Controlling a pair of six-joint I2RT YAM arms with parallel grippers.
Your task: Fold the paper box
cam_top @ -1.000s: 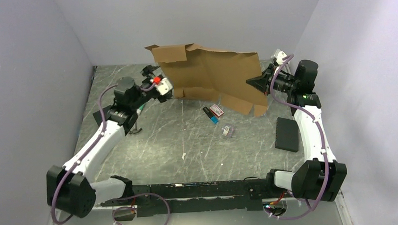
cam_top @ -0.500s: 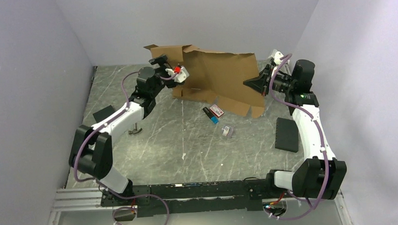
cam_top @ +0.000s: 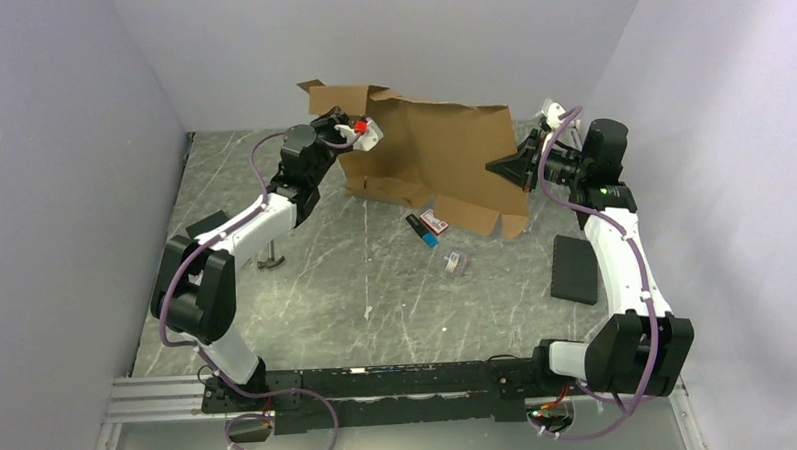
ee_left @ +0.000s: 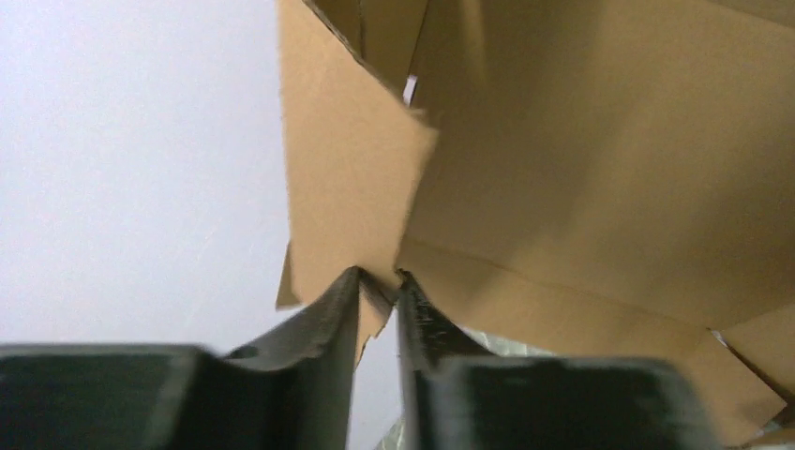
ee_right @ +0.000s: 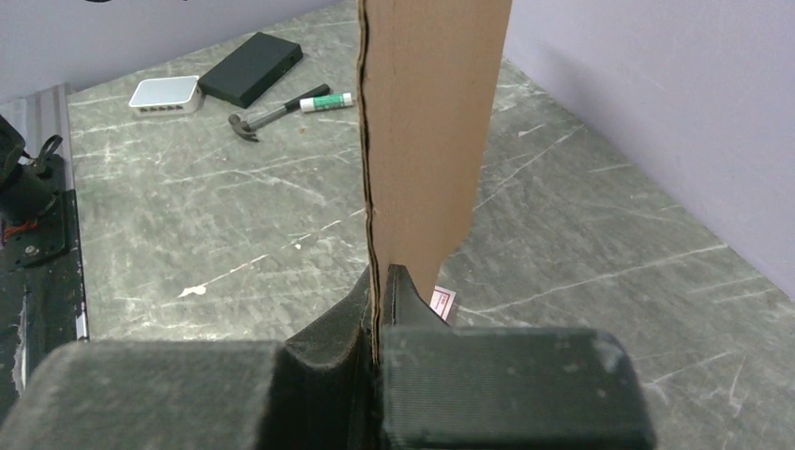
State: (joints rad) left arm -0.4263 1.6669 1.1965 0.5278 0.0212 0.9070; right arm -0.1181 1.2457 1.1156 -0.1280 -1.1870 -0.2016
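The paper box (cam_top: 432,154) stands on edge, long axis running between the arms, right gripper (ee_right: 377,274) clenched on its right edge, left gripper (ee_left: 380,276) nipping the corner of its left flap (ee_left: 347,169).

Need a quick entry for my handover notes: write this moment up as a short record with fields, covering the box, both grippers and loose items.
paper box: flat brown sheet with flaps, held upright at the table's far side
right gripper: shut on the sheet's right edge
left gripper: straddles a left flap corner; grip unclear
black pad: flat on the table beside the right arm
hammer: lying on the table by the left arm
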